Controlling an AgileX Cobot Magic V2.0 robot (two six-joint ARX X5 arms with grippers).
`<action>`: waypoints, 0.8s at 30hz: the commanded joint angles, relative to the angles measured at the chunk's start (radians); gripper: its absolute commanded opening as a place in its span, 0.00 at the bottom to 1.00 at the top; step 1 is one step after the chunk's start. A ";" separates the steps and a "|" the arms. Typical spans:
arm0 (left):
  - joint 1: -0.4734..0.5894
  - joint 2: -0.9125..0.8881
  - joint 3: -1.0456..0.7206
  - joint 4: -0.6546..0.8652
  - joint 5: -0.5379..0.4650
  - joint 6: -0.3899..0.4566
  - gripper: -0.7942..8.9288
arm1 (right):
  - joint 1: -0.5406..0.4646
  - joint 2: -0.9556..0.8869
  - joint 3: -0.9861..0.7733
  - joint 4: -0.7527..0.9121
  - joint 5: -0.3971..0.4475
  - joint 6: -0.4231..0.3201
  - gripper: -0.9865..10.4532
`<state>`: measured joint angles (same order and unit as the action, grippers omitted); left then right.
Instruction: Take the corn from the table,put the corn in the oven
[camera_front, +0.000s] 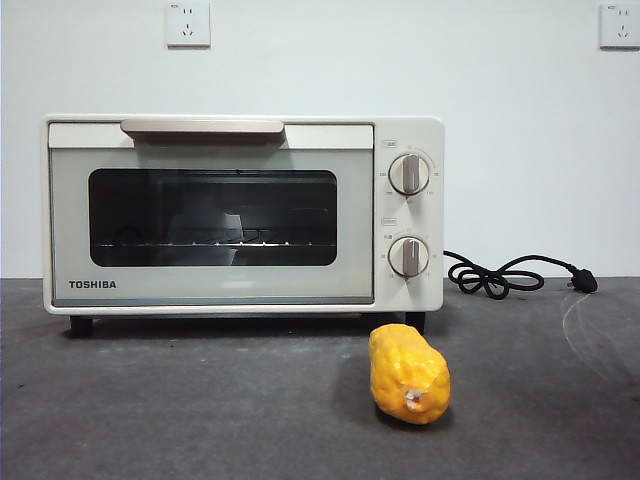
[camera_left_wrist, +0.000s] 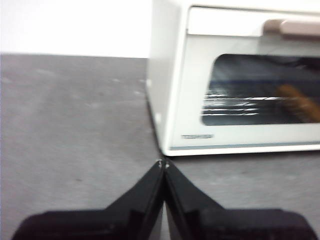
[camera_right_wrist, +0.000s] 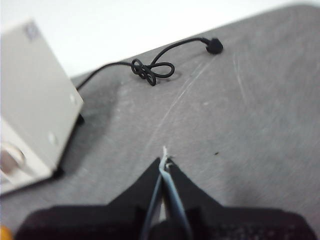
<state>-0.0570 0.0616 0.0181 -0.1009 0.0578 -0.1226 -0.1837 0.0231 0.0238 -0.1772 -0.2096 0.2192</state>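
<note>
bare lab bench: grey table (camera_front: 200, 420), wall sockets (camera_front: 187, 23)

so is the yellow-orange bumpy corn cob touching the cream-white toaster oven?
Apart. The front view shows the yellow-orange bumpy corn cob lying on the dark grey table, with a strip of bare table between it and the cream-white toaster oven.
</note>
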 joint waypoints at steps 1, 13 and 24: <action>0.003 0.000 -0.008 -0.004 0.044 -0.198 0.08 | 0.001 -0.001 -0.006 -0.002 -0.002 0.245 0.09; 0.003 0.000 0.016 -0.038 0.534 -0.323 0.08 | 0.001 -0.001 -0.005 0.154 -0.295 0.322 0.08; 0.003 0.071 0.243 -0.221 0.629 -0.295 0.08 | 0.001 0.016 0.142 0.257 -0.621 0.418 0.08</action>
<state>-0.0570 0.1223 0.2451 -0.3153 0.6842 -0.4450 -0.1837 0.0338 0.1543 0.0731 -0.8085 0.6220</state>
